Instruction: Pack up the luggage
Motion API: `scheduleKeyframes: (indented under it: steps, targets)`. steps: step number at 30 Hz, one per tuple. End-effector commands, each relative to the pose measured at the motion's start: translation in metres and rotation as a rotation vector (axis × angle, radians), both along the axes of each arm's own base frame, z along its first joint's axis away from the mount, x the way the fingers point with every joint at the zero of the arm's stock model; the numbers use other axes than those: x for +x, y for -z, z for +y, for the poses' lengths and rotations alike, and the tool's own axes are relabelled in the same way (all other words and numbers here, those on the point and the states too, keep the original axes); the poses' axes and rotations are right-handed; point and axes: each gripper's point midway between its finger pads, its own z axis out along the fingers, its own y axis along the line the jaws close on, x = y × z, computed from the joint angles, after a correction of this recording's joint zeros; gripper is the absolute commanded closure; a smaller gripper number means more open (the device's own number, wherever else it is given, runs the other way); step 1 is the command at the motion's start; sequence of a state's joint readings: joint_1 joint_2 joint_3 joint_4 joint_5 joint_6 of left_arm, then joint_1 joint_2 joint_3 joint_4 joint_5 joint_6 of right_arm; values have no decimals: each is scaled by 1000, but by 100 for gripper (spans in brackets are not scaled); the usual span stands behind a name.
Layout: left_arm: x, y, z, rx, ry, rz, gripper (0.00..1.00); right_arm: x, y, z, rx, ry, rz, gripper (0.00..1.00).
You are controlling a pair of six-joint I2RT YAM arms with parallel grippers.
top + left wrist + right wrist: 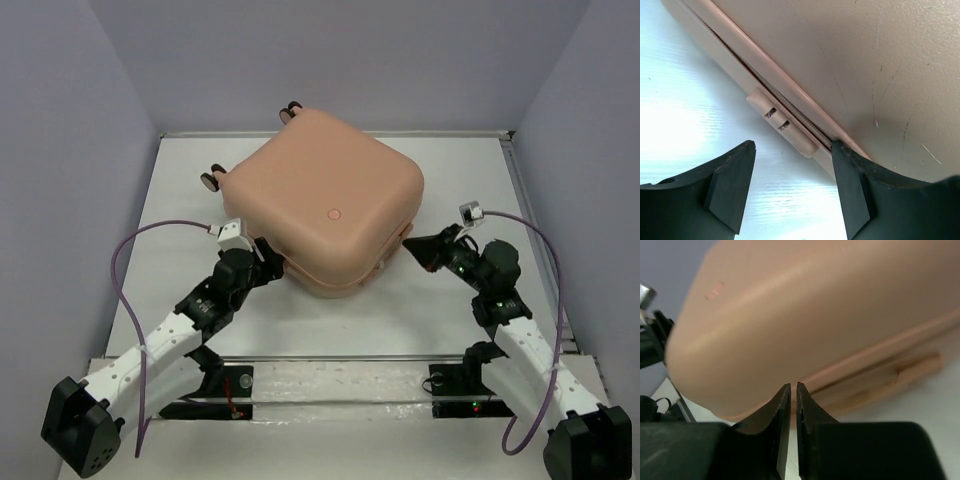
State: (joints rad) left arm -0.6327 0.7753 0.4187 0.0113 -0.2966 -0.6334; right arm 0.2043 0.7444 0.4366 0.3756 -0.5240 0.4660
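The luggage (pixel 330 200) is a peach-pink hard-shell case lying closed and flat on the white table, with caster wheels (pixel 210 180) at its far-left side. My left gripper (pixel 272 258) is at its near-left side and stands open. In the left wrist view the case's lower rim and bare table lie between the fingers of the left gripper (pixel 792 145). Its right fingertip (pixel 840 150) rests against the zip seam of the luggage (pixel 865 60), beside a small pink tab (pixel 782 122). My right gripper (pixel 412 245) is shut and empty, just off the case's right corner. The right wrist view shows its tips (pixel 793 385) pointing at the shell (pixel 805 315).
Grey walls enclose the table (pixel 450 310) on the left, back and right. A purple cable (pixel 125 270) loops out from the left arm and another (pixel 555 300) from the right. A recessed handle (pixel 905 372) runs along the case's side.
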Motion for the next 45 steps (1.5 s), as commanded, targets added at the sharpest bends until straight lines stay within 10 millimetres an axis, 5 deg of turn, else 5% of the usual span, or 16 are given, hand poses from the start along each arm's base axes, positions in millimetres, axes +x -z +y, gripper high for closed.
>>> scheduleKeyframes:
  steps: [1, 2, 4, 5, 6, 8, 11, 12, 16, 21, 29, 39, 45]
  targets:
    - [18, -65, -11, -133, -13, -170, 26, -16, 43, -3, -27, -3, 74, 78]
    - [15, -63, -12, -150, -8, -164, 26, -17, 55, -2, -34, -15, 100, 67]
    - [6, -67, -7, -180, -3, -188, 30, -19, 66, 3, -46, -58, 108, 61]
    - [2, -70, -8, -191, 19, -203, 35, -16, 74, 4, -49, -61, 140, 61]
    - [-5, -82, -6, -221, 38, -248, 53, -15, 76, 5, -46, -65, 144, 66]
    - [-14, -80, -11, -226, 97, -260, 65, -13, 77, 8, -40, -77, 134, 81]
    - [-29, -61, -28, -232, 203, -206, 78, -7, 83, 13, -55, -110, 142, 76]
    - [-33, -52, -36, -232, 246, -177, 82, -5, 89, 16, -59, -121, 162, 67]
    - [-50, -29, -64, -228, 383, -135, 84, -2, 102, 22, -74, -152, 188, 57]
    - [-72, -32, -95, -217, 560, -151, 83, -6, 112, 35, -64, -224, 201, 54]
    - [-85, -25, -118, -194, 675, -133, 81, -4, 120, 45, -79, -271, 203, 53]
    - [-73, -35, -131, -175, 670, -160, 81, -5, 117, 60, -85, -334, 190, 58]
    - [-72, -37, -130, -183, 659, -162, 81, -7, 109, 50, -132, -256, 161, 56]
